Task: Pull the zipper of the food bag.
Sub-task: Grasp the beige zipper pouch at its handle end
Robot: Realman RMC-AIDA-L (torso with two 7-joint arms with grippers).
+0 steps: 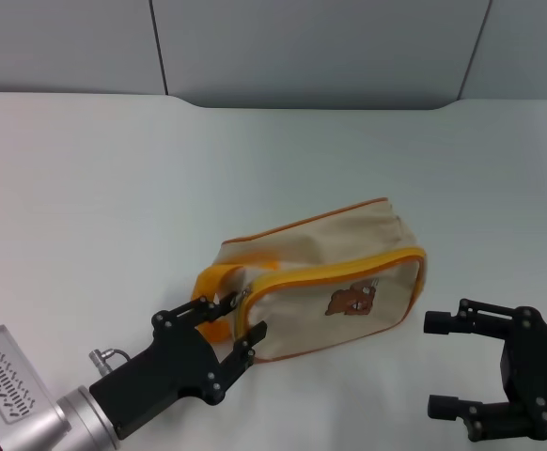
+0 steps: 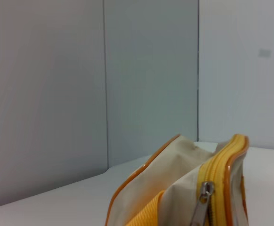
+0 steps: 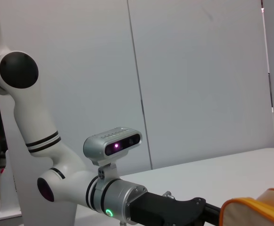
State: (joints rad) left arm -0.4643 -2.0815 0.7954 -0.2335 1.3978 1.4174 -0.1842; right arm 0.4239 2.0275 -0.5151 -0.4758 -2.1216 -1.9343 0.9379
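The beige food bag point(image 1: 322, 274) with orange-yellow trim and a brown bear on its face lies on its side mid-table. Its strap handle point(image 1: 213, 280) is at the end nearest my left arm. My left gripper point(image 1: 239, 319) is open, its fingers straddling that end of the bag. The left wrist view shows the bag point(image 2: 172, 181) close up, with the zipper point(image 2: 217, 188) running along the yellow edge and its greyish metal pull tab point(image 2: 203, 200) hanging down. My right gripper point(image 1: 438, 365) is open and empty, just off the bag's other end.
The white table point(image 1: 114, 188) runs back to grey wall panels point(image 1: 311, 47). The right wrist view shows my left arm and its wrist camera point(image 3: 112, 142), and one corner of the bag point(image 3: 254, 209).
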